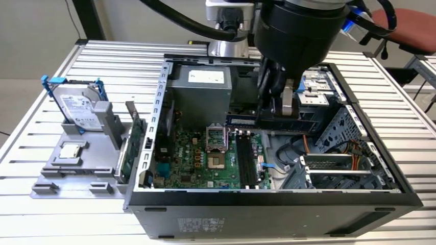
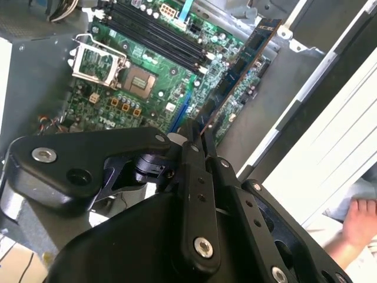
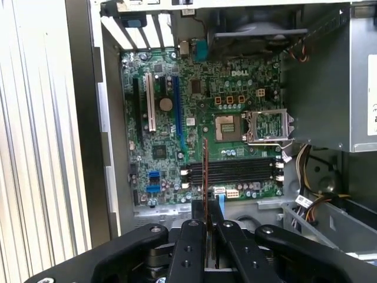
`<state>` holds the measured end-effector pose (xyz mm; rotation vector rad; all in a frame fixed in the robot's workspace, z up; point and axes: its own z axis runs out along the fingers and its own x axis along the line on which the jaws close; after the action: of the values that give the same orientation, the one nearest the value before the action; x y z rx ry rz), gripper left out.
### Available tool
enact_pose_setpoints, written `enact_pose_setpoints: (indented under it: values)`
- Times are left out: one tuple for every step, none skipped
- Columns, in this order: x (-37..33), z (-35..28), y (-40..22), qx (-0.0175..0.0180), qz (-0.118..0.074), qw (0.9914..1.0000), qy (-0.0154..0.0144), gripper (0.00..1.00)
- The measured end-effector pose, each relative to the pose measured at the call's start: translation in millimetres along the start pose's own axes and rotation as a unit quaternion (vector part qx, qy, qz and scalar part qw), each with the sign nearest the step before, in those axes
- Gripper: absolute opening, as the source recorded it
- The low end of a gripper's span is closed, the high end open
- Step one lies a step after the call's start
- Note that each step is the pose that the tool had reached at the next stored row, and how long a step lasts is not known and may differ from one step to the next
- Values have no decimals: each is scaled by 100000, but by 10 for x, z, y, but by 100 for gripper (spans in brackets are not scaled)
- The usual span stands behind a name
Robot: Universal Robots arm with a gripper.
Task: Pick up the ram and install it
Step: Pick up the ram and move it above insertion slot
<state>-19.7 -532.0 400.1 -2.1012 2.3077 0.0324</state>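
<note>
Main worry: as I read it, the ram point(image 1: 248, 121) hangs turned across the memory slots point(image 1: 245, 161), not along them. Pushed down like that, it would bridge the slots and could scrape the motherboard point(image 1: 197, 163) or crack.
Second worry: I cannot tell whether the white latches at the slots' ends stand open. If they are shut, the stick will not seat.
Third worry: the stick is thin and gripped only by its flat faces. A knock on the case wall point(image 1: 160, 117) beside the slots could twist it in the grip.
Also near: a bundle of coloured cables point(image 3: 312, 200) lies just past one end of the slots and could snag a low edge.
Bystander: a person's fingers point(image 2: 353, 215) rest outside the case, well apart from the slots. Reaching in now would be unwise.
Hand: the hand point(image 1: 276, 112) is drawn narrow and pinches the ram between its two fingers, about mid-length. In the first wrist view the stick point(image 3: 205, 171) shows edge-on, running out from between them.
Arm pose: the arm comes down from above the open case, its wrist pointing straight down over the board, a little off the slots toward the drive cage.
Ram's place: in the air inside the case mouth, above the slots and not touching them, standing on its long edge.
On the tabletop: a hard drive point(image 1: 75, 104) and a green card point(image 1: 134, 133) stand outside the case, well apart from the slots.
</note>
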Motion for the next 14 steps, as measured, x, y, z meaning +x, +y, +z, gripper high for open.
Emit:
enact_pose_setpoints:
  values:
    - [-2, 0, -17, -3, -4, 100000, 3, 0]
    - [-3, 0, -33, 0, -4, 100000, -4, 0]
    - [-5, 0, -49, 0, -3, 100000, -2, 0]
    - [-6, 0, -62, 0, -1, 100000, 0, 0]
    - [-7, 0, -74, 0, -2, 100000, 1, 0]
    - [-8, 0, -85, 1, 0, 100000, 2, 0]
    - [-9, 0, -97, 0, 0, 100000, -3, 0]
    - [-10, 0, -111, -1, 0, 100000, 1, 0]
    - [-12, 0, -124, -1, 2, 100000, 4, 0]
    - [-13, 0, -135, -4, 6, 100000, 5, 0]
    - [-14, 0, -146, -4, 8, 100000, 2, 0]
    - [-14, 0, -154, -3, 7, 100000, 2, 0]
    - [-15, 0, -159, -3, 9, 100000, 2, 0]
    - [-15, 0, -162, -3, 11, 100000, 1, 0]
